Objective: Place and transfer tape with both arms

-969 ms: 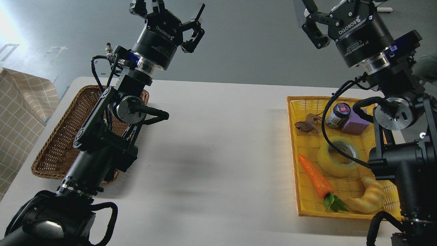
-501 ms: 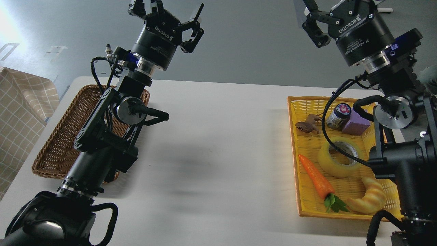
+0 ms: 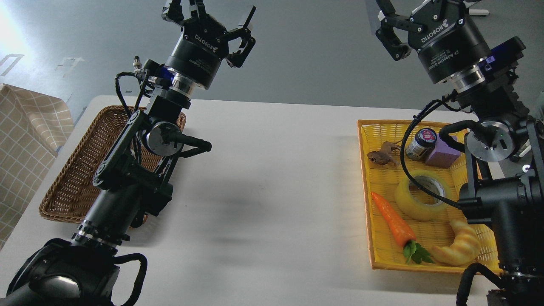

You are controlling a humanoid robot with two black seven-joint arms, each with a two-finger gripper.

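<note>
tape in yellow tray, pincers seemingly raised

The tape is a wide roll of translucent yellow packing tape with a pale grey-white inner core, lying flat on one open end so the hole faces up. It sits in the yellow tray on the right side of the bench, near the tray's middle. A black cable crosses over its rim and core. The left arm and right arm are black and jointed with silver joint discs, both raised. The left claw points up with its fingers spread and empty. The right claw is cut by the top edge, but its fingers are visibly spread and empty.
</note>
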